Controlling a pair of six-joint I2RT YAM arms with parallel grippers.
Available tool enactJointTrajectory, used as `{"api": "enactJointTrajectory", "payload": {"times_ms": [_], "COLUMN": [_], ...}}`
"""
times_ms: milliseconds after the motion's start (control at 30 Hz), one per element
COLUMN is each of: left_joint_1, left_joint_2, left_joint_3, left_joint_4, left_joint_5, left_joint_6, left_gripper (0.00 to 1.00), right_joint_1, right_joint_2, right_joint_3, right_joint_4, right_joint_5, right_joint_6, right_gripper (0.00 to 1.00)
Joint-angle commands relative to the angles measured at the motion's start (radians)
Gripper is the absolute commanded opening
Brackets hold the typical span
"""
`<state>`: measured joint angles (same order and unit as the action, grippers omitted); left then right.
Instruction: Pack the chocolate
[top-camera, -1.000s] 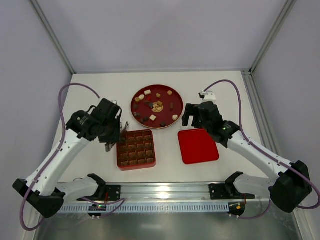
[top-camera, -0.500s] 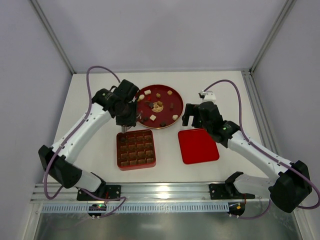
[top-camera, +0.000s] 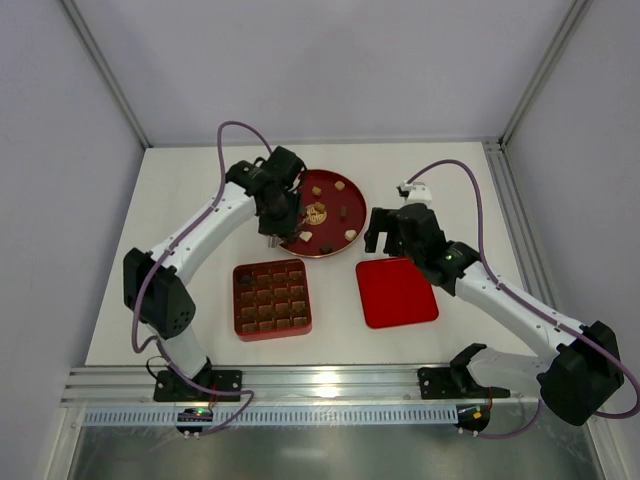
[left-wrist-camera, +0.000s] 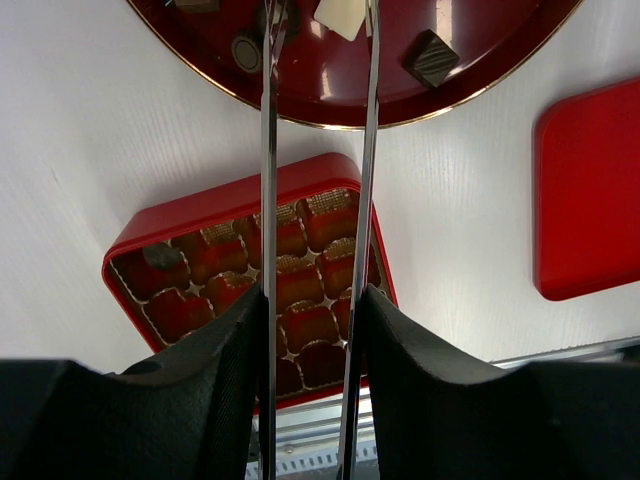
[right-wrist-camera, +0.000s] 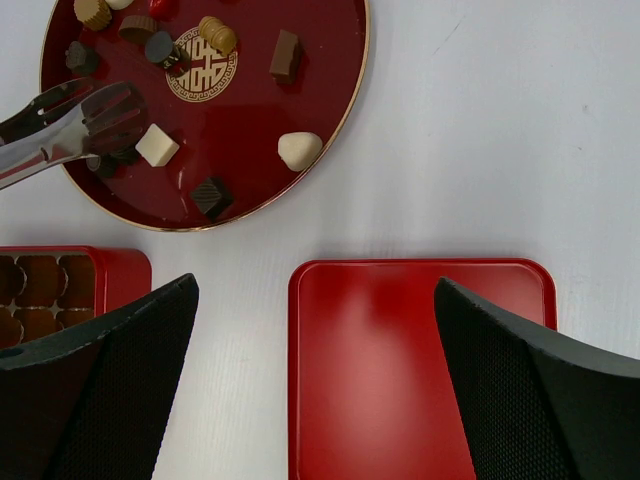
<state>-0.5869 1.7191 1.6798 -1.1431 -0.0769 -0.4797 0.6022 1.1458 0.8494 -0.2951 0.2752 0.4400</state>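
Chocolate (right-wrist-camera: 157, 145) pieces, dark, tan and white, lie scattered on the round plate (right-wrist-camera: 262, 135), which sits beyond the tray (left-wrist-camera: 215, 200) and the lid (right-wrist-camera: 400, 370); those two lie side by side, apart. The left gripper (left-wrist-camera: 313, 300) is clamped on tongs (left-wrist-camera: 268, 150), whose tips reach over the plate's left part among the pieces, though I cannot tell whether they touch any. The right gripper (right-wrist-camera: 315, 290) hangs spread wide and empty above the lid's far edge.

You get glossy dark-red plate (right-wrist-camera: 250, 140), gilt rim; tongs (right-wrist-camera: 70, 125) polished metal; lid (right-wrist-camera: 400, 370) smooth glossy red; surface (right-wrist-camera: 480, 130) matt white; chocolate (right-wrist-camera: 286, 56) partly ridged.
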Motion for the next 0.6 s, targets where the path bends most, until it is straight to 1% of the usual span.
{"api": "enactJointTrajectory", "payload": {"times_ms": [0, 300, 567], "left_joint_1": [-0.004, -0.014, -0.025], "left_joint_2": [0.019, 0.060, 0.069], "left_joint_3": [0.040, 0.029, 0.018], "left_joint_4": [0.032, 0.066, 0.059], "left_joint_5": [0.020, 0.023, 0.022], "left_joint_6": [0.042, 0.067, 0.067], "left_gripper": [0.42, 0.42, 0.42], "right_joint_1": [0.001, 0.001, -0.001], "right_joint_2": [-0.018, -0.024, -0.029], "right_joint_3": [0.034, 0.030, 0.025], "right_joint_4": [0.007, 0.001, -0.004], "right_joint_5": [0.021, 0.027, 0.035], "right_joint_6": [-0.012, -0.011, -0.009], "right_gripper": [1.00, 1.00, 1.00]}}
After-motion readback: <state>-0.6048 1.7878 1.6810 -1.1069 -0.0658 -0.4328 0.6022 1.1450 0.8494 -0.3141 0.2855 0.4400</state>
